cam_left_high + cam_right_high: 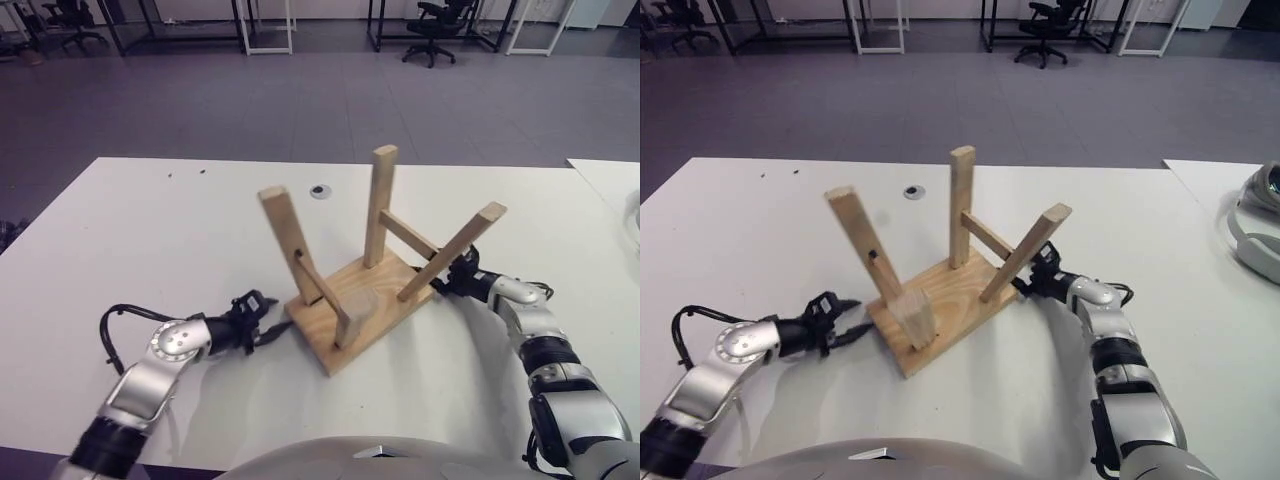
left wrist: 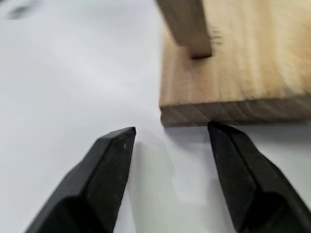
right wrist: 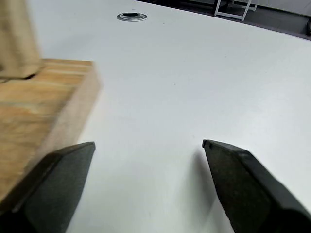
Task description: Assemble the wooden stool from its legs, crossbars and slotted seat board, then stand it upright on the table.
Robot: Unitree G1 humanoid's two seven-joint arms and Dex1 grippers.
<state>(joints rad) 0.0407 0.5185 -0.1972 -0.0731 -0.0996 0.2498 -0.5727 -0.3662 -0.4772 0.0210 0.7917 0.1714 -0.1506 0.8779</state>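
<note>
The stool lies upside down on the white table (image 1: 150, 230), its seat board (image 1: 375, 300) flat and the legs pointing up. Three long legs stand at the left (image 1: 283, 240), back (image 1: 380, 205) and right (image 1: 455, 250); the near piece (image 1: 355, 312) is a fourth long leg, seen end-on. Crossbars (image 1: 408, 234) join the legs in pairs. My left gripper (image 1: 272, 325) is open at the board's left corner, the board edge (image 2: 233, 110) just past its fingertips (image 2: 124, 138). My right gripper (image 1: 455, 276) is open by the board's right corner (image 3: 43, 97), beside the right leg's foot.
A round grommet (image 1: 319, 190) sits in the table behind the stool. A white device (image 1: 1260, 225) lies on a neighbouring table at the far right. Free table surface lies left and in front of the stool. Chairs and desk frames stand far back.
</note>
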